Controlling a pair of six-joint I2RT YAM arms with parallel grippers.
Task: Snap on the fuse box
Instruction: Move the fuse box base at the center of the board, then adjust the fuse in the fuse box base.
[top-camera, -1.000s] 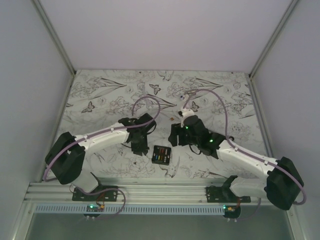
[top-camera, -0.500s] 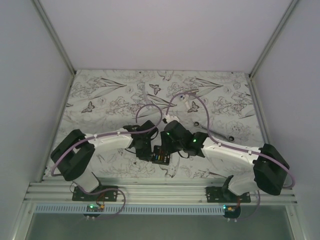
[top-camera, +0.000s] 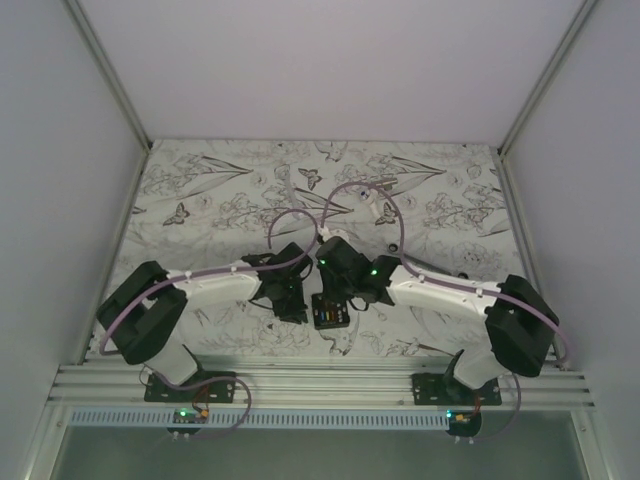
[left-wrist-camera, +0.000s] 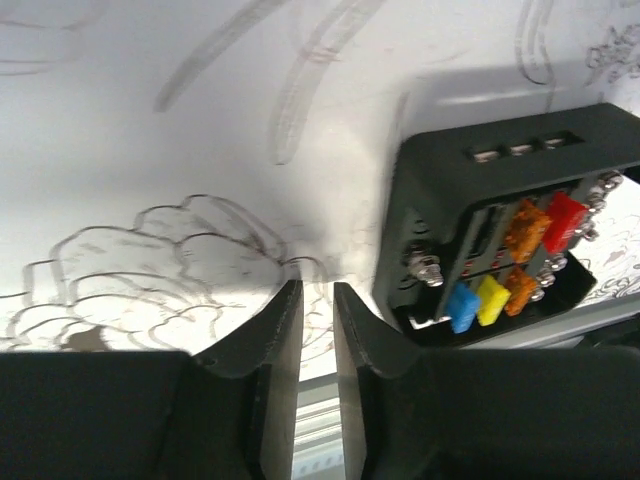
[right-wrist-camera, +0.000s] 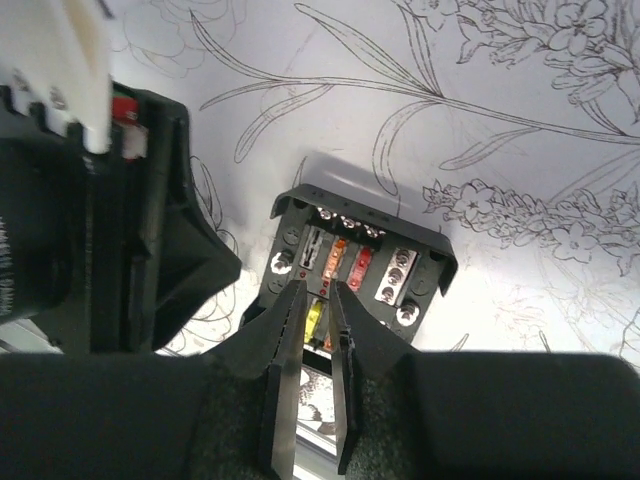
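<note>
Fuse box (top-camera: 330, 313) lies flat on the flower-print table (top-camera: 220, 190), face up, close to the near edge and between the two wrists. Its face is uncovered: red fuse (left-wrist-camera: 563, 220), orange, blue and yellow fuses sit in rows, with silver screw terminals along the sides of the box.

Left gripper (left-wrist-camera: 317, 300) is low, just to the left of the fuse box. Its fingers are drawn together with only a thin slit between them, and nothing is in the slit. In the left wrist view the box sits to the right of the fingertips, near them. Whether it touches the right finger cannot be told.

Right gripper (right-wrist-camera: 318, 290) comes in over the fuse box from the far right side. Its fingers are also pulled together with a narrow slit. The tips overlap the middle of the box face, over the fuse rows, and a bit of yellow fuse shows through the slit. The tips do not press on the box but hang above it. Nothing is visibly clamped between them.

In the right wrist view the black body of the left gripper sits just left of the fuse box.

Purple cables (top-camera: 290, 215) loop above both wrists, on the far side of the fuse box. A small white part (top-camera: 386, 211) lies on the table well beyond the fuse box, to its far right.
</note>
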